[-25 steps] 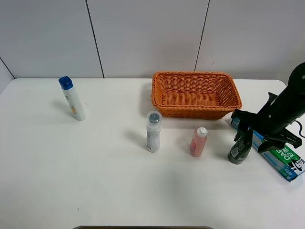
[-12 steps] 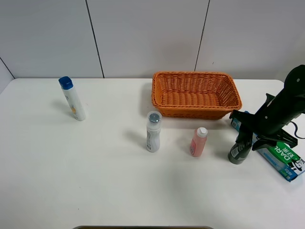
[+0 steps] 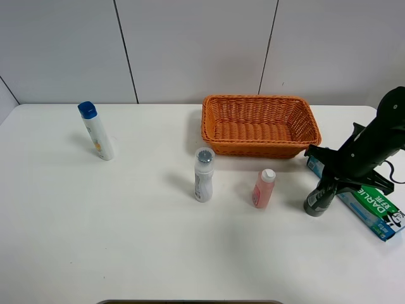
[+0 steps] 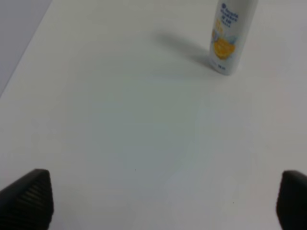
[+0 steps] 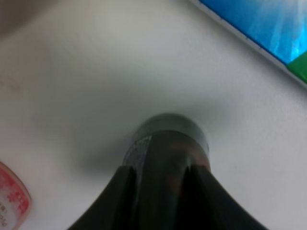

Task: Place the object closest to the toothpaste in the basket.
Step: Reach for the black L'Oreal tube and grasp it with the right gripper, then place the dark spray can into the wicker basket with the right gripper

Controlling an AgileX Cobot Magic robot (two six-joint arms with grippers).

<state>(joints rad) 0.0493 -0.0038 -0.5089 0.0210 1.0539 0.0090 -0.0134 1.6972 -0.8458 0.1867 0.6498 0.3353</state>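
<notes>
The toothpaste is a blue and green box (image 3: 367,206) lying at the table's right edge; it also shows in the right wrist view (image 5: 259,28). A dark bottle (image 3: 314,201) stands just left of it, on the table. My right gripper (image 3: 329,180) is down over the bottle's top and shut on it; in the right wrist view the bottle (image 5: 170,134) sits between the closed fingers of the right gripper (image 5: 165,158). The orange wicker basket (image 3: 259,147) stands behind, at the back centre-right. My left gripper (image 4: 165,201) is open and empty, out of the exterior view.
A pink bottle (image 3: 263,189) stands left of the dark bottle and shows in the right wrist view (image 5: 12,196). A white bottle with a grey cap (image 3: 203,175) stands at centre. A white bottle with a blue cap (image 3: 97,131) stands far left, ahead of the left gripper (image 4: 230,33).
My right arm has shifted slightly left and settled lower over the dark bottle. The bottle still stands in the same spot. Nothing else has moved.
</notes>
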